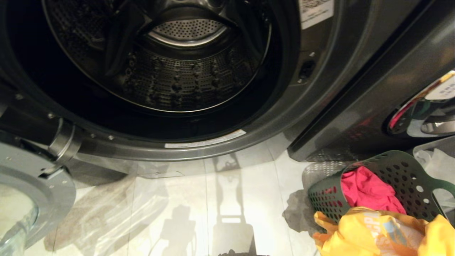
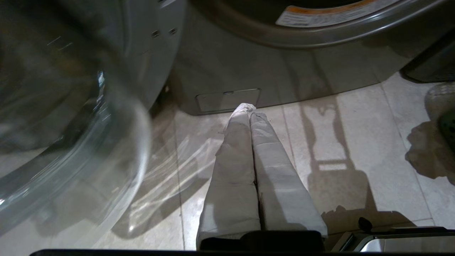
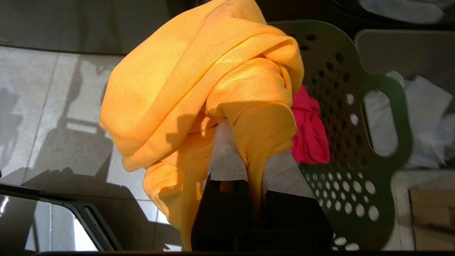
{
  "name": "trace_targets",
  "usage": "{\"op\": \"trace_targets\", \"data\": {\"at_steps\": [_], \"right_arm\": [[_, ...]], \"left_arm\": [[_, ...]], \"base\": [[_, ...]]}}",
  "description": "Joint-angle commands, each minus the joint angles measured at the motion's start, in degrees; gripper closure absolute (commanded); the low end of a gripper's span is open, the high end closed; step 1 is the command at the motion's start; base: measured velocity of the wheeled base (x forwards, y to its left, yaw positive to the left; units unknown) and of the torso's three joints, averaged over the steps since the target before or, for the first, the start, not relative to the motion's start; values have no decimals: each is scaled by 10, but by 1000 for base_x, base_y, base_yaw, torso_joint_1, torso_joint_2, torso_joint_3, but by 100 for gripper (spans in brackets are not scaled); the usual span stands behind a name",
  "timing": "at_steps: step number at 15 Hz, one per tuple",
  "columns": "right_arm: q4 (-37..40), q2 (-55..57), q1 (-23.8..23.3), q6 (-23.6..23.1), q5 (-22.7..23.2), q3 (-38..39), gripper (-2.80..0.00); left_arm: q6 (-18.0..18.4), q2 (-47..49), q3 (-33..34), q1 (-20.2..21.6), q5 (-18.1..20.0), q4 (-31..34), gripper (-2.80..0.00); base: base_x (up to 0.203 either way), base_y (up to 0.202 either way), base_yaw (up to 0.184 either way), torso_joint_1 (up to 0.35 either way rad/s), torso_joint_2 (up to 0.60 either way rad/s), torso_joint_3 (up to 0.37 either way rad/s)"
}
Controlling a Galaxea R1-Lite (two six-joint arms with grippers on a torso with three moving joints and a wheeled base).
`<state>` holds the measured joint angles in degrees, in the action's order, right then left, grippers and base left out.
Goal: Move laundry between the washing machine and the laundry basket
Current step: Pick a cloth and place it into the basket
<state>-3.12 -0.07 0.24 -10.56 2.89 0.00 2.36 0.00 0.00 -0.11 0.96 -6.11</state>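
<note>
Laundry: yellow garment (image 3: 199,92) pinched in right fingers (image 3: 227,160), lower right of head view, above green basket (image 1: 408,170) holding pink garment (image 1: 366,188). Washer (image 1: 320,106) drum open, upper left; door (image 1: 32,199) lower left. Grey bin (image 1: 437,153) right edge. Left fingers (image 2: 259,156) closed, empty, over floor (image 2: 355,135).

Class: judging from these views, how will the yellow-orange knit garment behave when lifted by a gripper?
The yellow-orange knit garment, pinched in the right gripper, droops in soft folds, so probably floppy. It bunches around the fingers, so likely light and hard to shake off.
</note>
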Motion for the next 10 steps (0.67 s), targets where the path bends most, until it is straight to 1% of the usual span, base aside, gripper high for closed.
{"op": "trace_targets", "data": {"at_steps": [1, 5, 6, 10], "right_arm": [[-1, 1, 0, -1, 0, 0, 0], [-22, 1, 0, -1, 0, 0, 0], [-23, 1, 0, -2, -2, -2, 0], [-19, 1, 0, -3, -3, -37, 0]], "left_arm": [[0, 0, 23, 0, 0, 0, 0], [1, 0, 23, 0, 0, 0, 0], [1, 0, 23, -1, 0, 0, 0], [-3, 0, 23, 0, -1, 0, 0]], "base": [[1, 9, -176, 2, 2, 2], [-2, 7, -155, 4, 3, 3], [0, 2, -73, 4, 4, 7], [0, 0, 0, 0, 0, 0]]}}
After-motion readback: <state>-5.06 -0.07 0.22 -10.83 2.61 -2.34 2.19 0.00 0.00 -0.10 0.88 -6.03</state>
